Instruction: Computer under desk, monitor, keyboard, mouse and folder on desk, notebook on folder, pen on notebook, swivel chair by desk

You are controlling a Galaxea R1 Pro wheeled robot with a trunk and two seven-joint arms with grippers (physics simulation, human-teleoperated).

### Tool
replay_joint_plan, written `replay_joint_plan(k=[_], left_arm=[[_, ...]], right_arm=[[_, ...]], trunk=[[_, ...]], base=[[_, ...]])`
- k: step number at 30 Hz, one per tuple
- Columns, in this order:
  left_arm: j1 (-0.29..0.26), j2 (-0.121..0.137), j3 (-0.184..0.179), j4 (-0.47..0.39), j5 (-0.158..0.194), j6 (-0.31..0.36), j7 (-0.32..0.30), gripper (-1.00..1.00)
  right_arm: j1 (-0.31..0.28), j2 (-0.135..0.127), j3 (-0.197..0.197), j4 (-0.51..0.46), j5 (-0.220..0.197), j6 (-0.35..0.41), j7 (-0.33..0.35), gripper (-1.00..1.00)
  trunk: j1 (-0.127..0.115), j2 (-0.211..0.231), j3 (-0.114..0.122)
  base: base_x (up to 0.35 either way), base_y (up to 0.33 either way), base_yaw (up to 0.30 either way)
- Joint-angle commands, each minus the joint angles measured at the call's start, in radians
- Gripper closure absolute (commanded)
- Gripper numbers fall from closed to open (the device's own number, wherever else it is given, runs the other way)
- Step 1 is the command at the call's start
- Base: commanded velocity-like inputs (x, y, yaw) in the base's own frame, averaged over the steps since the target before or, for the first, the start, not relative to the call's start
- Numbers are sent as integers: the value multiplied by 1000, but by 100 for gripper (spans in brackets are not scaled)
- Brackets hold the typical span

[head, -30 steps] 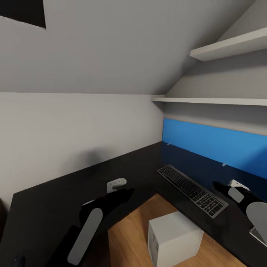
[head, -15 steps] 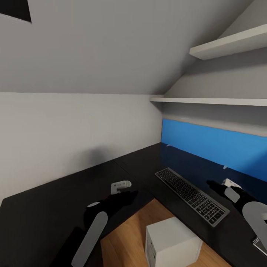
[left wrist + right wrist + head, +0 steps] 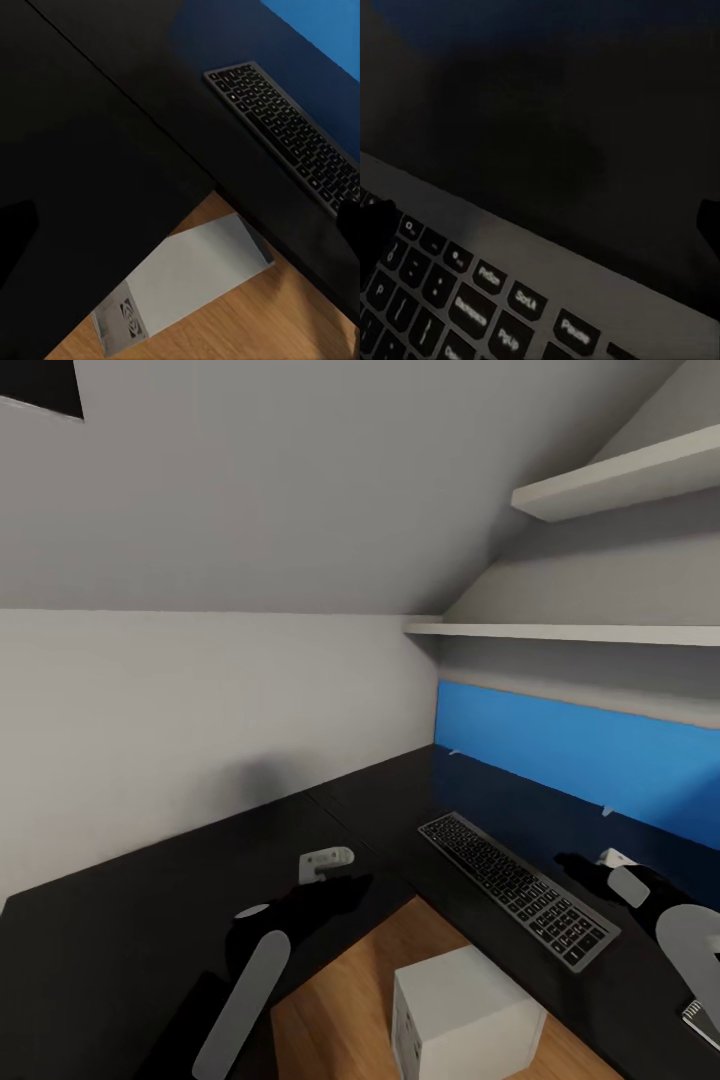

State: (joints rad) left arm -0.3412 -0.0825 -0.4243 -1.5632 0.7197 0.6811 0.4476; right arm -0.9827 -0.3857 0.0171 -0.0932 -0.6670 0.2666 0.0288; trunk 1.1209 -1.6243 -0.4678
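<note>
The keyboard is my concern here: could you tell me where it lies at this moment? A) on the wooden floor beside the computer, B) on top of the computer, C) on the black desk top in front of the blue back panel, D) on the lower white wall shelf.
C: the keyboard lies flat on the desk, before the blue back panel, while the computer stands on the floor below.
</note>
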Motion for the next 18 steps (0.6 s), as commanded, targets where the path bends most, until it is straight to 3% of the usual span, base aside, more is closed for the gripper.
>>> replay_joint_plan(k=[1,18], left_arm=[[-1,0,-1,-1,11,2,10,-100],[-1,1,0,-2,10,1,10,-100]], right_arm=[[-1,-1,2,0,-2,6,2,-100],[-1,-2,0,1,-6,53,7,-100]], trunk=[[0,-1,-1],[0,-1,-1]], base=[[0,0,0],[0,0,0]])
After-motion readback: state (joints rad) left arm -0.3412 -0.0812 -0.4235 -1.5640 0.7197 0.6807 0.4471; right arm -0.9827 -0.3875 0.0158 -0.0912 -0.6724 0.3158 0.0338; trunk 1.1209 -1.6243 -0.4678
